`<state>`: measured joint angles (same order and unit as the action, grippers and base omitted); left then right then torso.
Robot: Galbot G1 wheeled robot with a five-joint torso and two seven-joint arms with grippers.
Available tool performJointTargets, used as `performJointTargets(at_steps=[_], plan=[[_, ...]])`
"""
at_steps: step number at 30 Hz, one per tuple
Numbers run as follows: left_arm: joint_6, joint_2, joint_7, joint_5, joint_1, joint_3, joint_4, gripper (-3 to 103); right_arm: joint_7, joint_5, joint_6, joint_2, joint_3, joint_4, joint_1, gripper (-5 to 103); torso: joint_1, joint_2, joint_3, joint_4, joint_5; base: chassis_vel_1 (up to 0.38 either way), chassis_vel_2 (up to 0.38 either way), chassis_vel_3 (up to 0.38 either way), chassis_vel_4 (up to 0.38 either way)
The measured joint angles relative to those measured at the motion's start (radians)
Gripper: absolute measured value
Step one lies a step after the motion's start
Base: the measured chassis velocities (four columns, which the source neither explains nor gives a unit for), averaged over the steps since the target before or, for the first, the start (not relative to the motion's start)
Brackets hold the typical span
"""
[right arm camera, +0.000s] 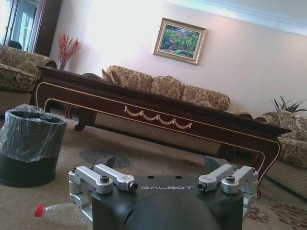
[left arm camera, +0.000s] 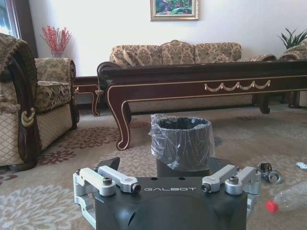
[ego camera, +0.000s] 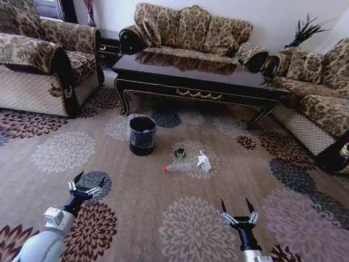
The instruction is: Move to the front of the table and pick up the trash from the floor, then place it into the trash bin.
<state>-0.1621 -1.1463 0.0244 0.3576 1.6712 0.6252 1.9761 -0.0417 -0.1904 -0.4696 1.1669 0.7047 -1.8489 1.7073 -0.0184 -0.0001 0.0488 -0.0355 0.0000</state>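
- Nearest the head camera, both arms reach forward over the patterned carpet [ego camera: 164, 236], their lower parts cut off by the picture's near edge.
- Left gripper [ego camera: 87, 180] hangs low at the near left with its dark fingers spread wide, holding nothing.
- Right gripper [ego camera: 239, 207] hangs at the near right, likewise spread wide and holding nothing.
- Farther out, the trash bin [ego camera: 141, 134] stands upright on the carpet, left of centre, just in front of the table [ego camera: 196, 76]; its clear liner bag is crinkled over the rim, and its inside is too dark to make out.
- Right of the bin, well apart from both grippers, lies the trash: a clear bottle [ego camera: 180, 167] on its side with its red cap toward the bin, a crumpled white paper [ego camera: 204, 162] just beside it, and a small dark-and-silver item [ego camera: 180, 152] too small to identify.
- In the left wrist view the bottle [left arm camera: 289, 199] is cut off at the edge, and the paper shows as a sliver.
- Beyond the table stands a patterned sofa [ego camera: 193, 31], partly hidden by the tabletop.
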Motion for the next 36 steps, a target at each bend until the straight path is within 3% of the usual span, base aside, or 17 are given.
performJointTargets(at_steps=[36], plan=[[0.000,-0.008,0.002,0.004,0.004,0.006,0.006,100,-0.003,0.003,0.000,0.002,-0.001,-0.004,0.001,100,0.000,0.000,0.000,0.0000,0.0000,-0.119,0.119,0.120,-0.120]])
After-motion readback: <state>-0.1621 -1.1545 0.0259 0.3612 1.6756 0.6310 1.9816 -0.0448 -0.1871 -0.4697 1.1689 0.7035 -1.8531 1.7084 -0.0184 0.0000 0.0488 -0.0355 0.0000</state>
